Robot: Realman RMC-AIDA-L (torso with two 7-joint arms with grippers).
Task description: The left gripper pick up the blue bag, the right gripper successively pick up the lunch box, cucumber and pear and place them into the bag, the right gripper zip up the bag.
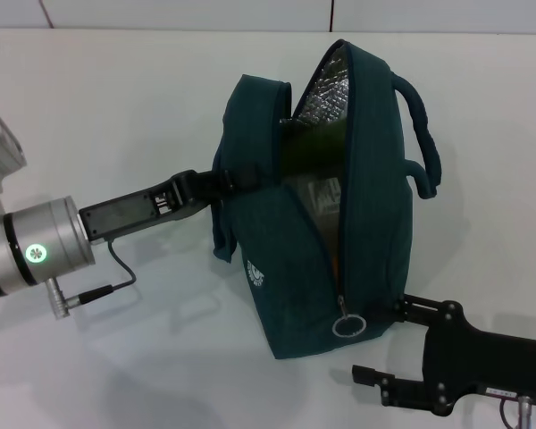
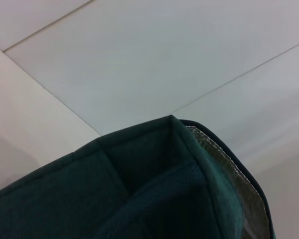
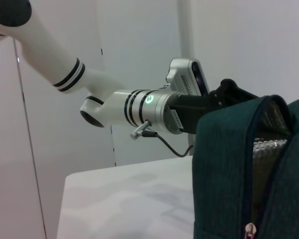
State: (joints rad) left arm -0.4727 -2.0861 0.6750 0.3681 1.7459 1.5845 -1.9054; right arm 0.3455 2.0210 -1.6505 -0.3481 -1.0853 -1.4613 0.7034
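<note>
Dark teal-blue fabric bag (image 1: 357, 232) upright at worktop (image 1: 116, 98) centre, mouth unzipped. Black left tool (image 1: 216, 183) at 9 o'clock, clamped on bag's side flap. Silver ring zipper pull (image 1: 347, 327) low on near face. Black right tool (image 1: 402, 308), 5 o'clock, nearest; finger gap cannot be told.

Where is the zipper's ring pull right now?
In the head view the ring pull hangs low on the blue bag's near end, at the bottom of the open zipper, just beside the right end effector on the robot's right.
</note>
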